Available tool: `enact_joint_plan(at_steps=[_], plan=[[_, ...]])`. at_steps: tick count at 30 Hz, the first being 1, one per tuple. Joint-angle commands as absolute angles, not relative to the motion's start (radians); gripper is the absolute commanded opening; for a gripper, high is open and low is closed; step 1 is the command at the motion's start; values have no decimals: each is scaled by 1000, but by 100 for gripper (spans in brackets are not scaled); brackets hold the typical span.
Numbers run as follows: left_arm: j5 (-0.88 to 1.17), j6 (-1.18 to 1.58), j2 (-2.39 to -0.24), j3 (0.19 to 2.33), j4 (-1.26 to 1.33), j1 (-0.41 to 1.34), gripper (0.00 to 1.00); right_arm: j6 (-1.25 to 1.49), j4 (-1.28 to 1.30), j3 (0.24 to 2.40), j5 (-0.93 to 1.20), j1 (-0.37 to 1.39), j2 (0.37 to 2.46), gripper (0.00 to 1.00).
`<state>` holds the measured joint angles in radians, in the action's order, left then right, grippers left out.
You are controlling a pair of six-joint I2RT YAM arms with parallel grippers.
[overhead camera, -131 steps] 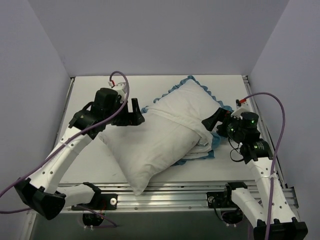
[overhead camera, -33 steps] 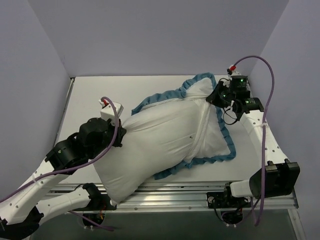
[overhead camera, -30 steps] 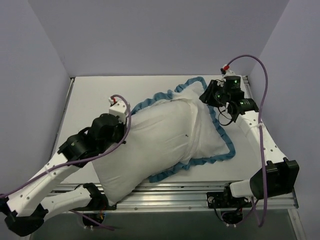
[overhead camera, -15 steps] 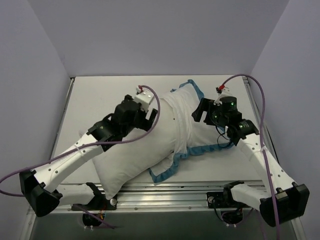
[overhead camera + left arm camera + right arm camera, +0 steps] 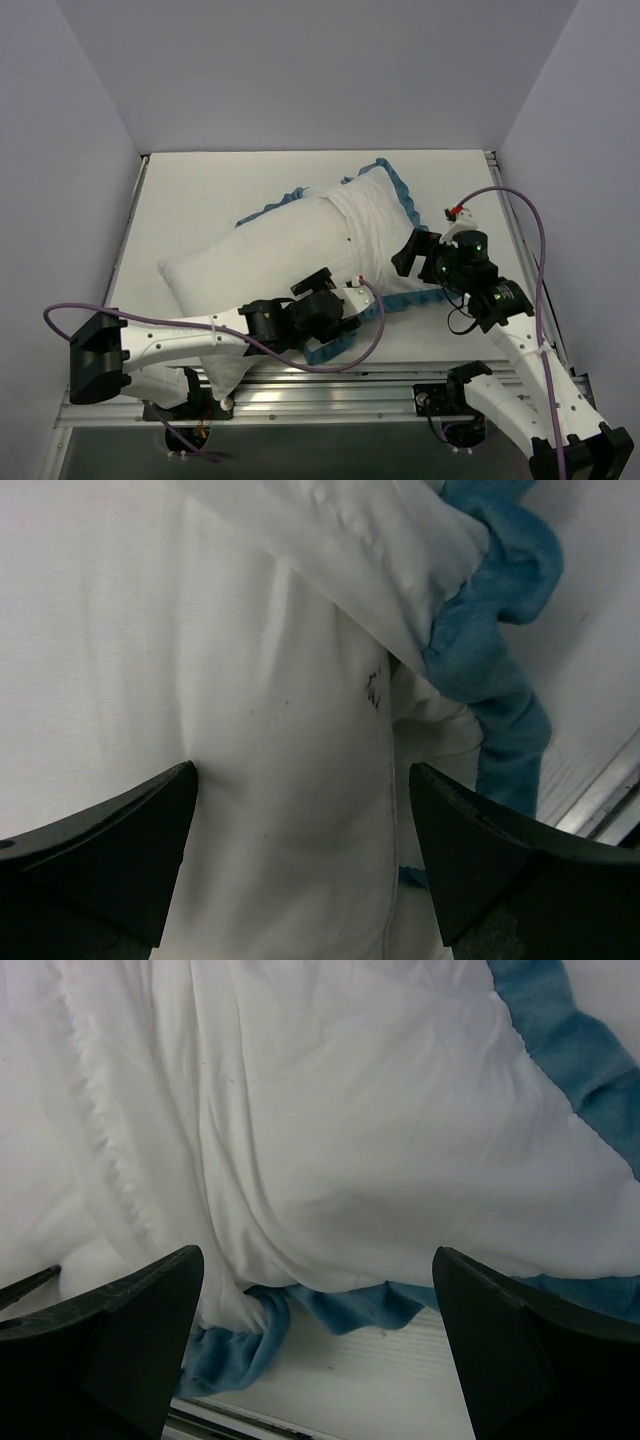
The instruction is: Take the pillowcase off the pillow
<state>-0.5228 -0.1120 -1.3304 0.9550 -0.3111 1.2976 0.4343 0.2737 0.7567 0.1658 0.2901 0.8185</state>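
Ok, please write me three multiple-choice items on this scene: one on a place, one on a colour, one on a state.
1. Which part of the pillow does the pillowcase cover? A right part; B left part; C all of it.
2. The ruffled edging is: A red; B teal blue; C yellow.
3. The left gripper and right gripper are: A both open; B both shut; C one shut.
1 A: the left part lies bare. 2 B: the frill shows blue. 3 A: both wrist views show jaws wide apart.
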Motion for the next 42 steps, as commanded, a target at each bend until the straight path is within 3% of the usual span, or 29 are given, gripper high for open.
enact_joint_plan(at_steps=[1, 7, 8, 11, 12, 14, 15, 18, 28, 36, 42], plan=[[-607, -63, -1382, 919, -143, 1302, 94, 446, 288, 733, 181, 299, 785, 93], [-701, 23, -1515, 861, -31, 1260, 95, 483, 269, 692, 219, 299, 761, 95], [-707, 46, -1531, 865, -29, 1252, 100, 489, 264, 686, 222, 301, 753, 95], [-706, 78, -1569, 887, -29, 1217, 77, 514, 250, 655, 227, 302, 747, 96], [-701, 81, -1575, 893, -29, 1207, 60, 521, 245, 647, 235, 304, 746, 96], [-677, 95, -1566, 916, -40, 1194, 43, 549, 229, 620, 241, 304, 741, 97], [-667, 101, -1551, 922, -40, 1187, 25, 560, 219, 609, 247, 305, 738, 98], [-627, 117, -1508, 931, -37, 1174, 3, 604, 170, 560, 278, 308, 729, 98], [-551, 155, -1319, 1046, -161, 1166, 2, 742, -81, 414, 344, 325, 736, 97], [-529, 160, -1299, 1109, -207, 1158, 2, 841, -230, 368, 328, 374, 750, 98], [-525, 169, -1289, 1100, -207, 1158, 2, 861, -264, 371, 298, 396, 758, 88]])
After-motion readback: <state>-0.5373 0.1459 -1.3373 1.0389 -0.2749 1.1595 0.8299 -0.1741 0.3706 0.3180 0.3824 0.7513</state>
